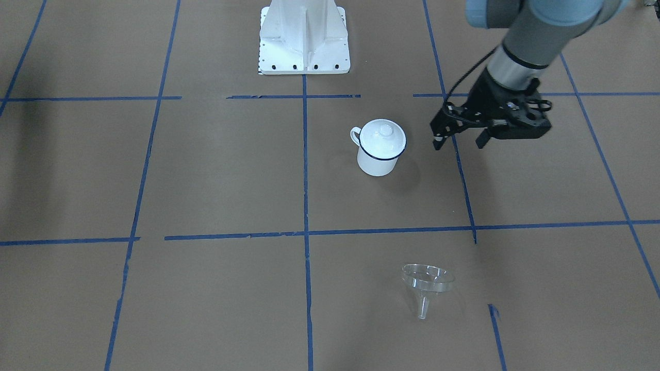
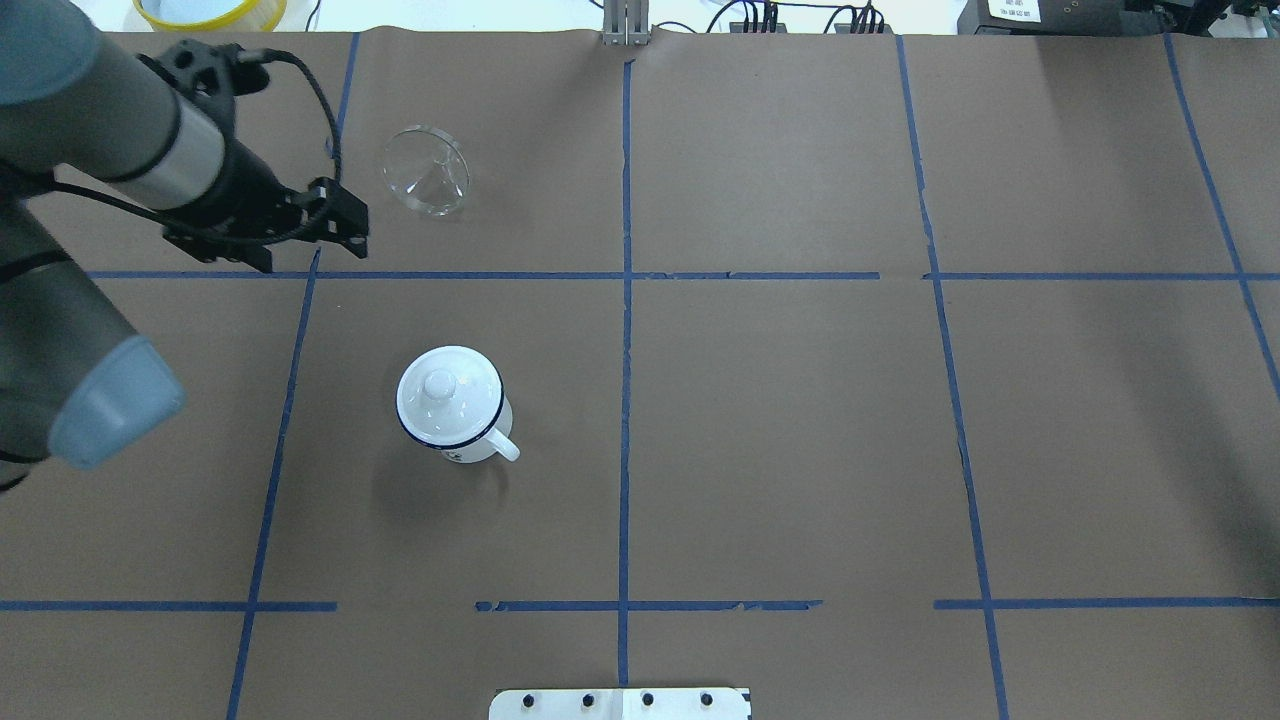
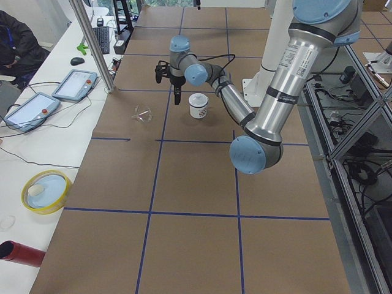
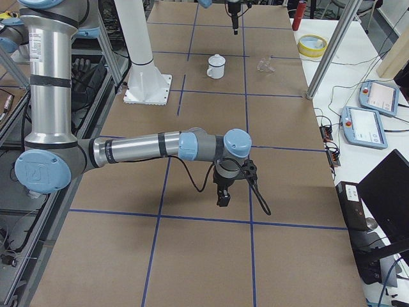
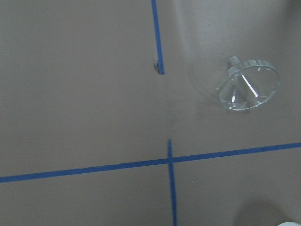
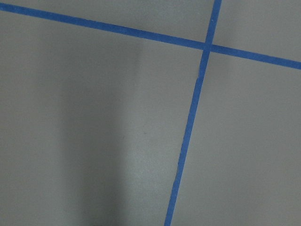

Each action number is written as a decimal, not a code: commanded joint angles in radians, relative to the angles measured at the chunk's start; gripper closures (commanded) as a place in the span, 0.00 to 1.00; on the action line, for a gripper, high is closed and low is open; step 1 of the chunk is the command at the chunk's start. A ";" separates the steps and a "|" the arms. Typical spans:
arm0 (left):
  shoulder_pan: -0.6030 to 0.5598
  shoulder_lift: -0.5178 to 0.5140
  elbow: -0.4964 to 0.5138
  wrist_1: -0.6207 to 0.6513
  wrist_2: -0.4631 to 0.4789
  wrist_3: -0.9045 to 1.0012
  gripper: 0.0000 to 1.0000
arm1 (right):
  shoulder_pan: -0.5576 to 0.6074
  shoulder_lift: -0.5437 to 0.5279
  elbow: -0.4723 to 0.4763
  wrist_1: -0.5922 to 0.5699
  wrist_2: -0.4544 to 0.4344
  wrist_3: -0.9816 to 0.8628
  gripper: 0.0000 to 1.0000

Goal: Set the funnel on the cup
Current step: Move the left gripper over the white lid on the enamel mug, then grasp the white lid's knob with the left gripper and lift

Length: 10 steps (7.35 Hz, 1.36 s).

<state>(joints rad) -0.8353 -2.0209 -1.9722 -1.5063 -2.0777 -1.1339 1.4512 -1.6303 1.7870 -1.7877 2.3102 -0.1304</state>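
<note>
Jaws of your left gripper (image 1: 460, 143) stand wide and empty above the table (image 1: 206, 180), the lidded cup (image 1: 378, 159) close by toward the base (image 1: 304, 41) and the funnel (image 1: 428, 281) tipped on its side farther out. Reach over its rim, one finger inside, one outside, and pinch gently; the right gripper's spread cannot be told.
</note>
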 commanded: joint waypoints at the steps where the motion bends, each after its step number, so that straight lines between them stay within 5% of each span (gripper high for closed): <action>1: 0.189 -0.073 0.001 0.080 0.147 -0.200 0.00 | 0.000 0.001 0.000 0.001 0.000 0.000 0.00; 3: 0.254 -0.071 0.001 0.080 0.179 -0.247 0.00 | 0.000 0.000 0.000 0.001 0.000 0.000 0.00; 5: 0.275 -0.073 0.013 0.078 0.200 -0.247 0.23 | 0.000 0.001 0.000 0.001 0.000 0.000 0.00; 8: 0.275 -0.070 0.016 0.077 0.200 -0.242 0.23 | 0.000 0.001 0.000 0.001 0.000 0.000 0.00; 9: 0.275 -0.070 0.019 0.077 0.200 -0.242 0.42 | 0.000 0.000 0.000 0.001 0.000 0.000 0.00; 10: 0.275 -0.071 0.018 0.077 0.200 -0.242 0.99 | 0.000 0.000 0.000 0.001 0.000 0.000 0.00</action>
<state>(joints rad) -0.5600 -2.0910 -1.9544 -1.4296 -1.8776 -1.3761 1.4512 -1.6302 1.7871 -1.7871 2.3102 -0.1304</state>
